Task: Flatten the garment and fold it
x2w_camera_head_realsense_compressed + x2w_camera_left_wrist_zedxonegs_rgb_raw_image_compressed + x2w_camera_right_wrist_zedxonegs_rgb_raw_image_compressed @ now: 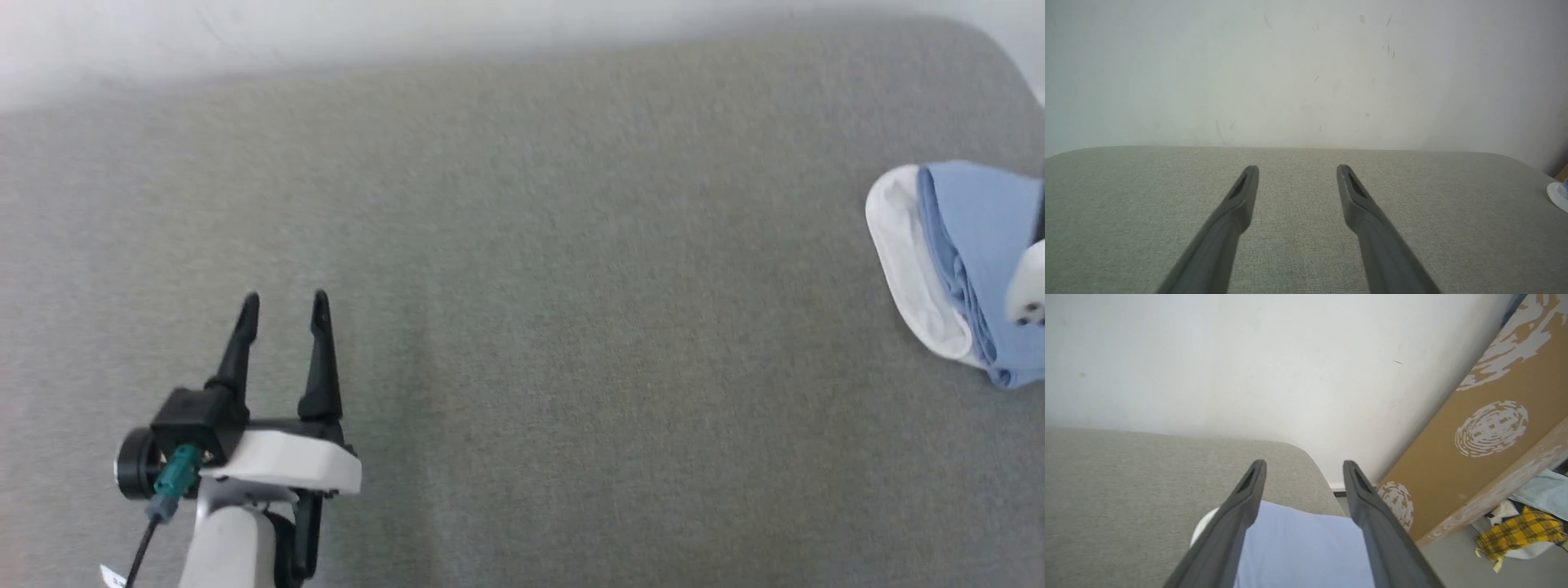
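The padded grey surface (571,327) lies bare across its middle and left. The garment (963,245) sits at the right end of the surface, near the rounded far corner. It is a compact, layered bundle of light blue cloth, with the rim of a white tray showing under it on the side nearer the centre.

Judgement: flattening and folding appear complete, and the step in hand is setting the bundle down at the side. The next move calls for the right arm to stay clear, so that neither finger catches and drags the top layer. The fold then needs checking, since part of the bundle runs out of the head view.

The right gripper (1304,463) hangs directly over the blue cloth. Its fingers are spread wide and no fabric is pinched between them. Whether the undersides of the fingers brush the cloth cannot be told.

The left gripper (284,298) is well apart from the garment, above bare surface at the lower left. Its fingers are fully spread, holding and touching nothing.
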Controlling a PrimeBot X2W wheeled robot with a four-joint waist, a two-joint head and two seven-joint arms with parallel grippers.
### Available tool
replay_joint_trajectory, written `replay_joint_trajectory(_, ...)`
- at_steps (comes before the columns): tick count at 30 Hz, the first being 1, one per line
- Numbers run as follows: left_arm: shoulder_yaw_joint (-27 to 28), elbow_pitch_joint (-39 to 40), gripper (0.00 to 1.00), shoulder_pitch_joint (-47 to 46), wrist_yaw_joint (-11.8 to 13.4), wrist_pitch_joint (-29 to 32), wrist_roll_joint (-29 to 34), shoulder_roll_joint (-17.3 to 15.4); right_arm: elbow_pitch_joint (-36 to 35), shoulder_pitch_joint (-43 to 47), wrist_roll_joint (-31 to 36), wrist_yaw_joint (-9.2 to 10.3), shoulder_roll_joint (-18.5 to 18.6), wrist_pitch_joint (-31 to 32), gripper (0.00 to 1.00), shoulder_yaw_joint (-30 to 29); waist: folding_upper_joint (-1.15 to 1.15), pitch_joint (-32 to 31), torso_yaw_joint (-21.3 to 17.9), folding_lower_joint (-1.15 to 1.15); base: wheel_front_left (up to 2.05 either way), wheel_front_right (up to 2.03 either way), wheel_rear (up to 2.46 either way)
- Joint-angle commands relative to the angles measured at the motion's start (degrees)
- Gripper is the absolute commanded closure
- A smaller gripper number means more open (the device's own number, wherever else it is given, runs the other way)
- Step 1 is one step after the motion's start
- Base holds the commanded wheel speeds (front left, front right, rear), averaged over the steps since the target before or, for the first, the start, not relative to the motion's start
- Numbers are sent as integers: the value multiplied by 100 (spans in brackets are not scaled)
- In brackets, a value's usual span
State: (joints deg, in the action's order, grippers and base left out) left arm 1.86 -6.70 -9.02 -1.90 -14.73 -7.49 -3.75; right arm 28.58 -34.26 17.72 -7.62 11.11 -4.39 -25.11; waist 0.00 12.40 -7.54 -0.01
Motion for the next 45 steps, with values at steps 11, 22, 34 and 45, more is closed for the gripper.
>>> replay_joint_trajectory(11,-229,-468,0,232,-125,-27,-294,56,-2045,1992,-1762,13,-503,-185,0,1277,0,-1100,898,1,0,0,0)
replay_joint_trajectory(22,-363,-686,0,189,-108,-27,-350,73,-2610,2990,-2029,13,-802,-351,0,1809,0,-1169,1143,1,0,0,0)
replay_joint_trajectory(34,-379,-693,0,352,-17,-27,-380,82,-2491,3414,-2460,13,-822,-416,0,2071,0,-1227,1118,1,0,0,0)
replay_joint_trajectory(45,-424,-744,0,409,32,-27,-398,85,-2390,3476,-2577,13,-823,-478,0,2092,0,-1245,1093,1,0,0,0)
